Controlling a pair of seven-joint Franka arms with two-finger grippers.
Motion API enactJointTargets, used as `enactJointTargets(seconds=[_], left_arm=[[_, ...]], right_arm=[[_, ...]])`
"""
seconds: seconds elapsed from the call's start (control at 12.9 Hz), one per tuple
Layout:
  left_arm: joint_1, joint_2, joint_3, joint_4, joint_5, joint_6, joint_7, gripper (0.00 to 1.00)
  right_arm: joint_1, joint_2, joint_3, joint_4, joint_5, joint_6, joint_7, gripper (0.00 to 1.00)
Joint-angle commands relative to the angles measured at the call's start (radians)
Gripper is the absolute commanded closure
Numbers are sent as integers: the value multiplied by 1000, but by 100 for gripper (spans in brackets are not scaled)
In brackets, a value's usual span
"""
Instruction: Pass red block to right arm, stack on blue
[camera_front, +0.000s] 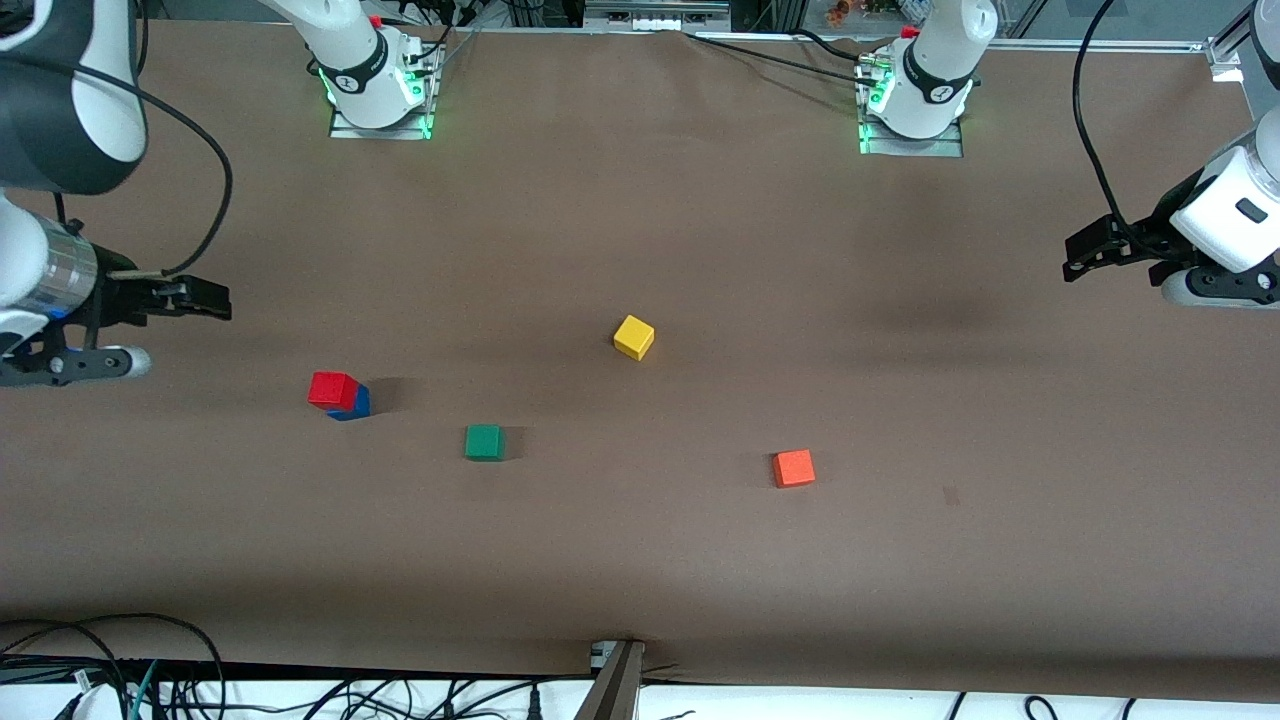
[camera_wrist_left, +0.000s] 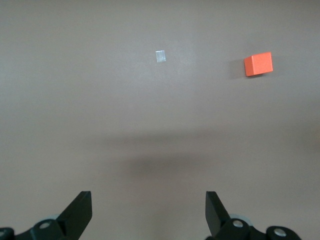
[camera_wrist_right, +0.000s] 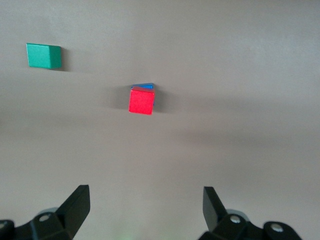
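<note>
The red block (camera_front: 333, 389) sits on the blue block (camera_front: 354, 404) toward the right arm's end of the table, slightly offset so that a blue edge shows. In the right wrist view the red block (camera_wrist_right: 141, 101) covers most of the blue block (camera_wrist_right: 144, 87). My right gripper (camera_front: 205, 298) is open and empty, raised over the table's edge at its own end; its open fingers frame bare table (camera_wrist_right: 145, 190). My left gripper (camera_front: 1090, 250) is open and empty, raised over its own end of the table (camera_wrist_left: 148, 196).
A green cube (camera_front: 484, 441) lies beside the stack and also shows in the right wrist view (camera_wrist_right: 44, 55). A yellow cube (camera_front: 634, 337) lies mid-table. An orange cube (camera_front: 793, 467) lies nearer the front camera and shows in the left wrist view (camera_wrist_left: 258, 64).
</note>
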Motion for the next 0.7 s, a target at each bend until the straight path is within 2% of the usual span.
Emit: enactJointTargets(seconds=[0.0,0.16,0.23,0.62], left_arm=[[-1,10,-3,30,17,-23,-6,0],[0,10,0,28,17,-23,-4,0],[-1,10,3,28,17,-26,-4,0],[-1,10,-2,27,17,-35,-3,0]], right_arm=[[-72,-90,61,-38,-7,-28,11,0],[-175,-159,176,-87,-13,-32,20,0],[-192,-190,198,-124,-16,-33,22,0],[-232,-308,206,-148,-14,-37,16,0]])
